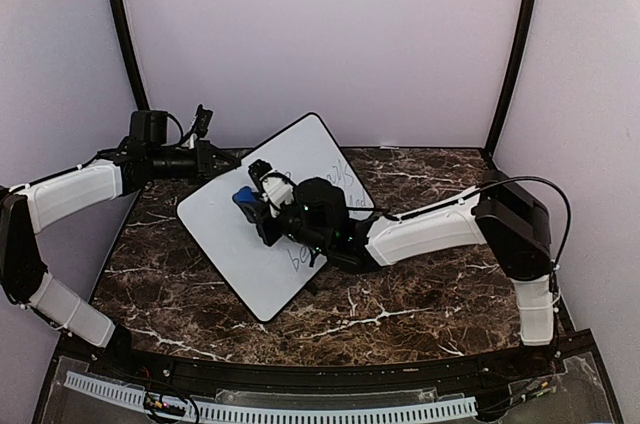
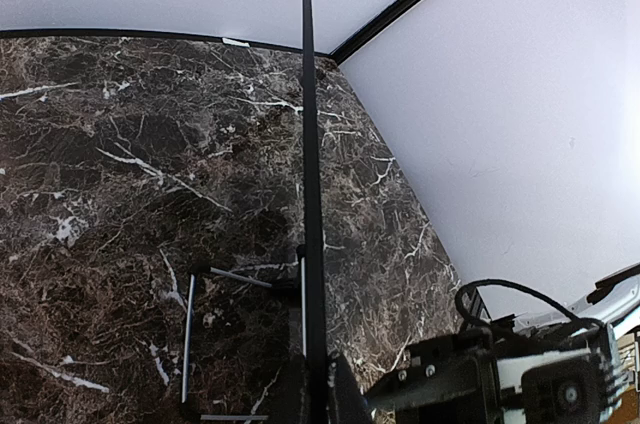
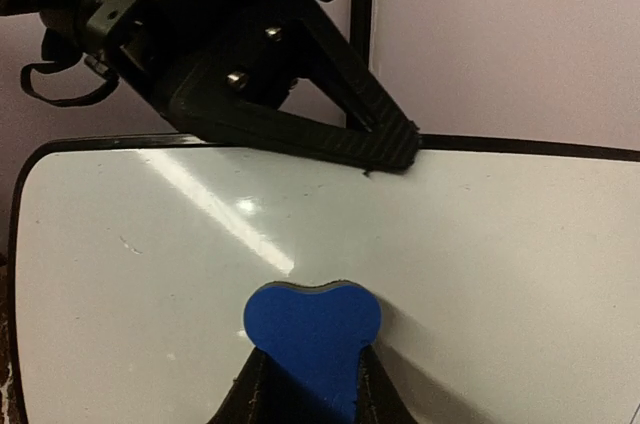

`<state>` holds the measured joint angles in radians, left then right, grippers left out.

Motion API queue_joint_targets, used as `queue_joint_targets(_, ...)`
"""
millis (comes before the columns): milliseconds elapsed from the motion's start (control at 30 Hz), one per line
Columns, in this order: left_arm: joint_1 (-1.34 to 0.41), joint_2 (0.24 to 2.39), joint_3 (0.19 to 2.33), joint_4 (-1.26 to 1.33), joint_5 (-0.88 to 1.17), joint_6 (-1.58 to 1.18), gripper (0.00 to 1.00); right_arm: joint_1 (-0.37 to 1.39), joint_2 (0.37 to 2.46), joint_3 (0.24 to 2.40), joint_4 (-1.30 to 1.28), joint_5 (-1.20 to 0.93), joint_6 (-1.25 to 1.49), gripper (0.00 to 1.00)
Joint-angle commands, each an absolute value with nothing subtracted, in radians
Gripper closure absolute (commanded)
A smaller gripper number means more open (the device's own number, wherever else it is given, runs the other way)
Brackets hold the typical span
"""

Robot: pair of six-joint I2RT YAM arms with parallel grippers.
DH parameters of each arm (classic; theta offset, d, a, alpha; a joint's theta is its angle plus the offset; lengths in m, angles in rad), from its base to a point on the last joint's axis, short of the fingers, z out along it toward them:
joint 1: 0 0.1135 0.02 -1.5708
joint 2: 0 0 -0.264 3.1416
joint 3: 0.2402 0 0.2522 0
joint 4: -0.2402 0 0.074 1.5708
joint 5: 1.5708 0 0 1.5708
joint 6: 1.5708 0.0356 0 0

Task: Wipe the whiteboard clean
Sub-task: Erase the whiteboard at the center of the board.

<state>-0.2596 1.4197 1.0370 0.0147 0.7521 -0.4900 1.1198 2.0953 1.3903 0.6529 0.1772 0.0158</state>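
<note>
We see a dark marble table point(image 1: 430, 294) and pale walls point(image 1: 320, 34). The left gripper point(image 1: 228, 164) is clamped on the whiteboard point(image 1: 230, 234) far rim; the right gripper point(image 1: 252, 206) pinches a blue eraser point(image 3: 312, 329) against it.

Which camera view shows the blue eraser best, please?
Right wrist: the blue eraser sits large and close against the whiteboard. The top view shows only a small blue patch; the left wrist view shows none.

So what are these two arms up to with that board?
The left gripper is clamped on the rim of the large white rectangular whiteboard, steadying it. The right gripper presses a small blue eraser block against the board's face. Some dark handwriting shows beside the right arm, so the erasing is not yet done.
</note>
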Motion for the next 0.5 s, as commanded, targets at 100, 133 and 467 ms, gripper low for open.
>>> queue_joint_targets(100, -0.282, 1.39, 1.036, 0.111, 0.846, -0.491, 1.0, 1.169, 2.125, 1.406, 0.564, 0.153, 0.017, 0.8)
queue_joint_targets(133, -0.282, 1.389, 1.035, 0.112, 0.846, -0.491, 1.0, 1.159, 2.126, 1.411, 0.55, 0.166, 0.027, 0.8)
queue_joint_targets(467, -0.282, 1.383, 1.033, 0.114, 0.847, -0.492, 1.0, 0.94, 2.13, 1.422, 0.46, 0.223, 0.15, 0.8)
